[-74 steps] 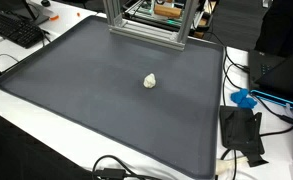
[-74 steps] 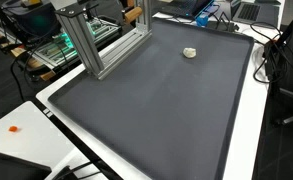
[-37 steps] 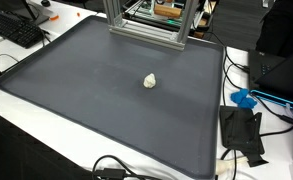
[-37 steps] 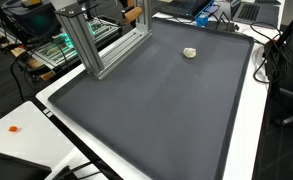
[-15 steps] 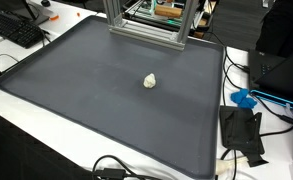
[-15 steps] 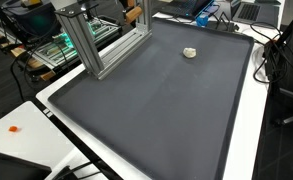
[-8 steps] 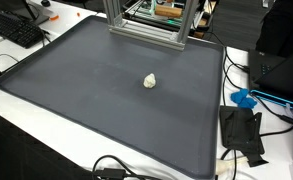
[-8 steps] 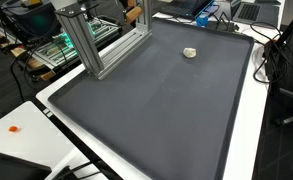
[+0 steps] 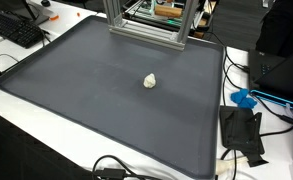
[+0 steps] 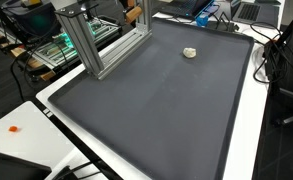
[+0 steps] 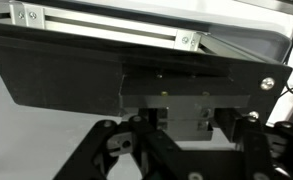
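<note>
Claw (image 11: 182,150): the wrist view only shows its dark linkages, tips cut off, so I can't tell how open it is or if it holds anything. Feels like pre-reach. Next move needs a long approach to the lump (image 9: 150,81), which is small, whitish and crumpled, alone mid-mat (image 9: 76,95). The mat is matte grey on a white tabletop (image 9: 16,112).
</note>
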Available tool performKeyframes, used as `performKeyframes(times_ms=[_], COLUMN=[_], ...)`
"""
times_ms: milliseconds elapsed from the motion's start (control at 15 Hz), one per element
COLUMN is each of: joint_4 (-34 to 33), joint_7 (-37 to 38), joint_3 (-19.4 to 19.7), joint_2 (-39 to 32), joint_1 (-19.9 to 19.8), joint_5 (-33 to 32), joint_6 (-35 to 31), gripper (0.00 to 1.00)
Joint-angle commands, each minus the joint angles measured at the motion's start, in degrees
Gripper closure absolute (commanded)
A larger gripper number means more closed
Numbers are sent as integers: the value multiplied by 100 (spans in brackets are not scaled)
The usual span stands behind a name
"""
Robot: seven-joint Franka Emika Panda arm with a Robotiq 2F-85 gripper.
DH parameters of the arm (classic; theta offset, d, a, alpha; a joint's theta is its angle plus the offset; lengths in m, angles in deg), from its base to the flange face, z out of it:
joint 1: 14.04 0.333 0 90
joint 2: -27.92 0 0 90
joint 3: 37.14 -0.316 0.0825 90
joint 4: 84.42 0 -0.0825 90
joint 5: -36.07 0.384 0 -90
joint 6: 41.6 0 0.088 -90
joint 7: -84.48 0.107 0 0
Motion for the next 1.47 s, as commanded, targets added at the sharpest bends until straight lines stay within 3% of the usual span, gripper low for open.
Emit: performKeyframes(times_ms=[0,133,533,667,933,1000,1200,1267,1400], joint_4=[123,97,32,-2,-71,-80,-99,-102,-123], joint_7=[-78,-102,-199,-262,-359,-384,-449,-463,-461], joint_3=[-27,-21,-26,-23,-11,-8,-2,0,0], joint_2=[35,13,-106,-145,-181,-186,-224,-241,-274], joint_1=[33,30,60,65,69,69,72,71,64], joint_5=[-46,-99,-124,-138,-175,-184,-219,-231,-258], joint_6=[-28,-5,66,83,132,145,181,191,213], gripper=[51,66,66,49,57,33,11,10,24])
